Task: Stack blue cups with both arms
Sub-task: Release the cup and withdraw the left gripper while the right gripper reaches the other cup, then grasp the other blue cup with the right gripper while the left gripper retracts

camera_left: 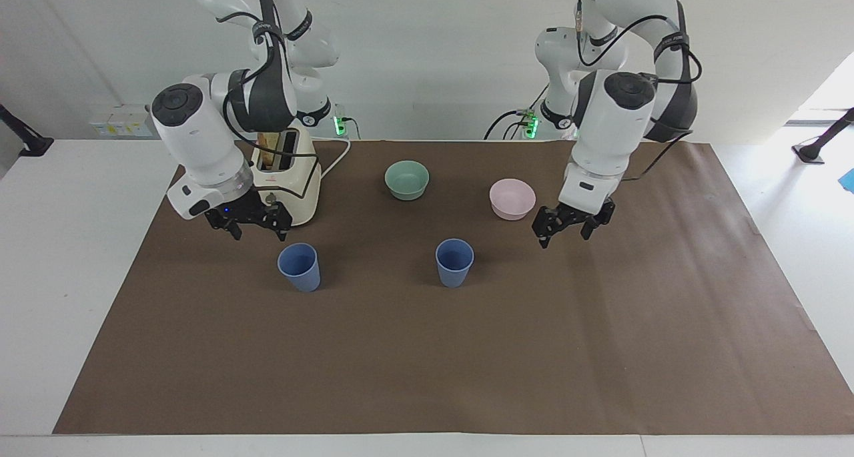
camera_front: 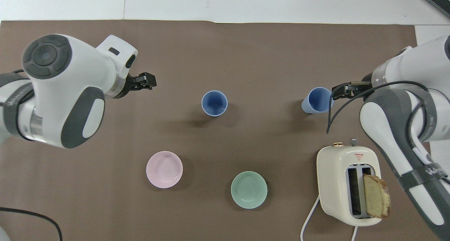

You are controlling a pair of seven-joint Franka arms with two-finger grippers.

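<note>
Blue cups stood upright and apart on the brown surface, one mid-table, the other toward the right arm's end. The left gripper hung out to the side of the mid-table cup, jaws open and empty. The right gripper hung before the toaster, jaws likewise open.

Blue cups: matt plastic. Brown table cover: matt, paper-like, faintly creased. Toaster at upper left: glossy cream shell. Arms: smooth white casing.
</note>
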